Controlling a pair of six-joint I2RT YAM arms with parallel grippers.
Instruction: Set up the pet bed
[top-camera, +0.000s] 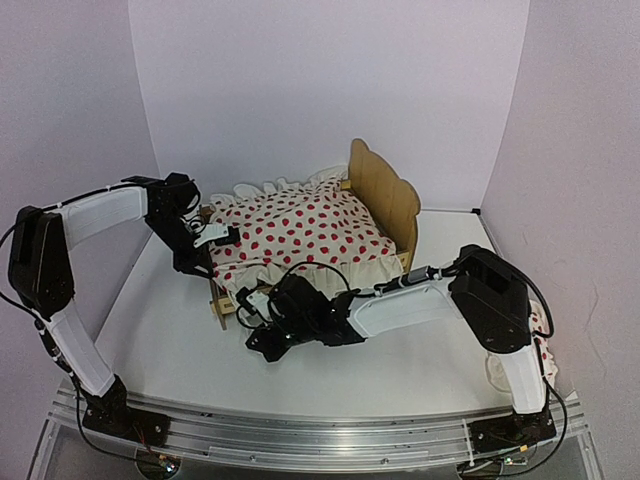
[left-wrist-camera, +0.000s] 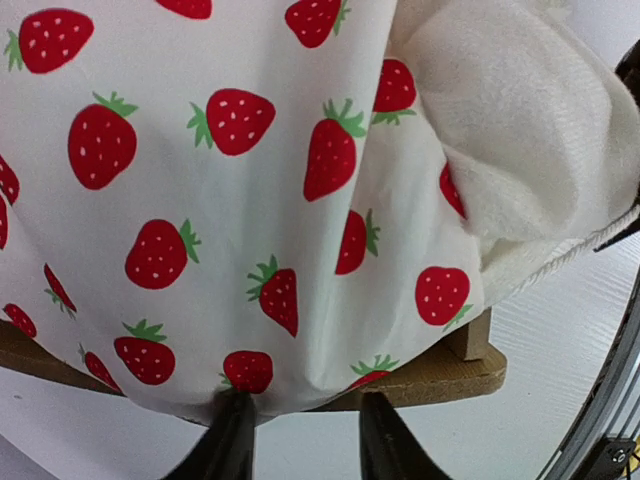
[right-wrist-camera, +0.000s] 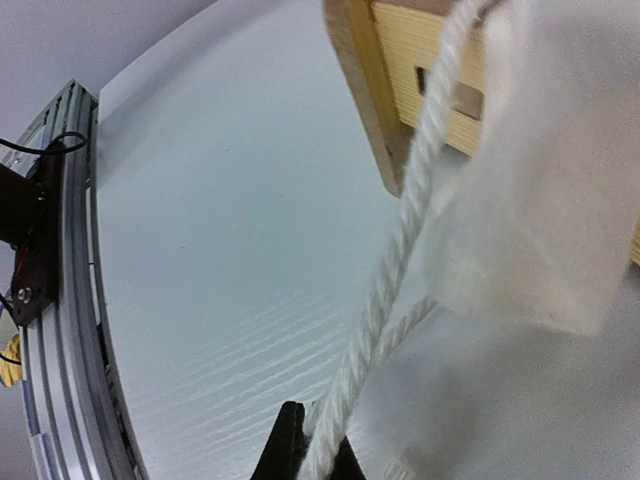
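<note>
The pet bed (top-camera: 385, 195) stands on the white table (top-camera: 400, 370), covered by the strawberry-print duvet (top-camera: 300, 235). At the bed's foot end the left gripper (top-camera: 226, 237) has its fingers (left-wrist-camera: 232, 445) spread apart, their tips just below the duvet's hem where it hangs over the wooden rail. At the bed's near foot corner the right gripper (top-camera: 243, 303) is pinched onto a white cord (right-wrist-camera: 400, 250) that runs up past the frame

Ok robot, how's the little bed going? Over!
Left gripper jaws open at duvet hem. Right gripper jaws shut on white cord. Pet bed upright, duvet draped over it, hanging past the frame.
</note>
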